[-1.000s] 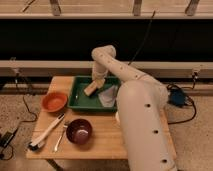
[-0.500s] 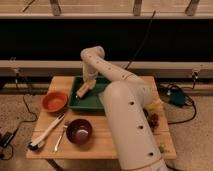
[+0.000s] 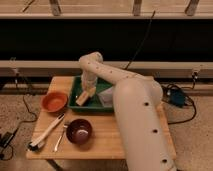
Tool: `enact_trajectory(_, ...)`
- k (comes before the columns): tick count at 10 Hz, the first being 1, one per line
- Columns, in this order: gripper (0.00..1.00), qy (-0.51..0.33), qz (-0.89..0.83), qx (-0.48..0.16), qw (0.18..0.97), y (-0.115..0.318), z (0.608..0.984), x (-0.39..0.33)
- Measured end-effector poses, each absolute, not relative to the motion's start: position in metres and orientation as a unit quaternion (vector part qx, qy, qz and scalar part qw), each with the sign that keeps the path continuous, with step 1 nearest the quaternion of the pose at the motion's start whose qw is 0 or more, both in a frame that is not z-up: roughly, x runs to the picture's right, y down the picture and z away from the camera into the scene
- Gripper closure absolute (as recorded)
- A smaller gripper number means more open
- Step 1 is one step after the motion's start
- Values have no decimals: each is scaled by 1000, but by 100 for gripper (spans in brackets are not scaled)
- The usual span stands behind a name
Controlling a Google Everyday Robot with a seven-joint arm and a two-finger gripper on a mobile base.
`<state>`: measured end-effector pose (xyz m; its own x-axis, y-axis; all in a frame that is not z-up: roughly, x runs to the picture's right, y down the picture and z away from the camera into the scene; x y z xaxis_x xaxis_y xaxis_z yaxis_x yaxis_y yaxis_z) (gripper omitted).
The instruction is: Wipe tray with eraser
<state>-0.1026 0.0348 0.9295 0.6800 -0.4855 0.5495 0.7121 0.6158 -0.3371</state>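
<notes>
The robot's arm [image 3: 137,117] is a thick, smooth, off-white tube that fills the lower right of the frame, with a row of small dark round holes along its side. It narrows through rounded, dotted joints toward the upper middle. The gripper [image 3: 88,92], left of centre, is the same pale colour.

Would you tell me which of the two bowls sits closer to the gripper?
The orange bowl, just left of the green tray where the gripper presses the eraser; the dark bowl sits nearer the table's front edge.
</notes>
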Motion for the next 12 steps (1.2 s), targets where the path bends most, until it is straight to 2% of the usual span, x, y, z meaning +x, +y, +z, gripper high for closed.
enact_trajectory(5, 100, -190, -324, -298, 878, 51, 918, -34)
enact_trajectory(8, 100, -154, -293, -305, 893, 36, 932, 2)
enact_trajectory(12, 100, -129, -285, -299, 901, 4, 954, -6)
